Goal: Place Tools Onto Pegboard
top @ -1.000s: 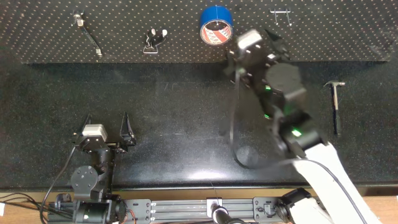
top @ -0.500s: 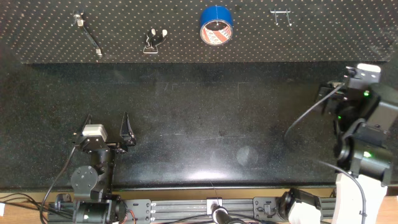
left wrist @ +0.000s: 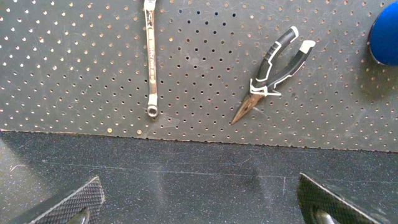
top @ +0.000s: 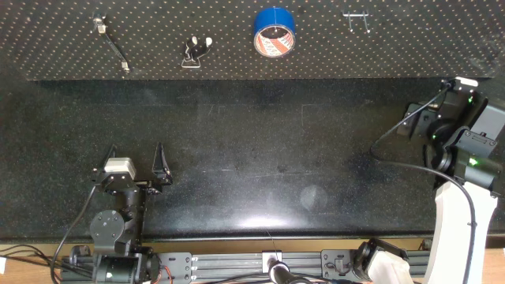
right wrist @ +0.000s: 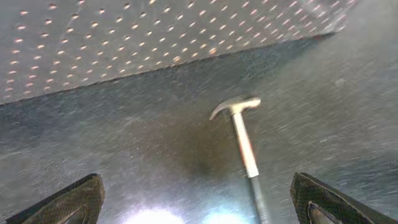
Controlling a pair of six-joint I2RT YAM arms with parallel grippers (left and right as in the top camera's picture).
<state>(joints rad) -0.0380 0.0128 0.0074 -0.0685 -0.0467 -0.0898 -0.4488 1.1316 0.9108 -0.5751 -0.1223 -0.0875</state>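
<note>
Where the hammer lay: the steel-headed claw hammer (right wrist: 247, 149) with a pale shaft and dark grip was flat on the black speckled worktop (top: 237, 158). Its head pointed toward the dark perforated pegboard (top: 442, 39), short of the board's lower edge.
Right gripper (right wrist: 199, 208): hung above the claw hammer at the worktop's right end, with its fingers spread wide, holding nothing and clear of the tool.
Left gripper (top: 134, 154): was held well above the worktop's left part, close to its own base. Its fingers were parted and empty, and it faced the pegboard.
Pegboard, left part: a long silver wrench (top: 113, 43) hung there, with black-and-white-handled needle-nose pliers (top: 196, 52) to its right.
Pegboard, middle: a blue roll of tape (top: 274, 33) sat there.
Pegboard, right of the tape: a small two-pronged wire hook (top: 357, 21) stuck out.
</note>
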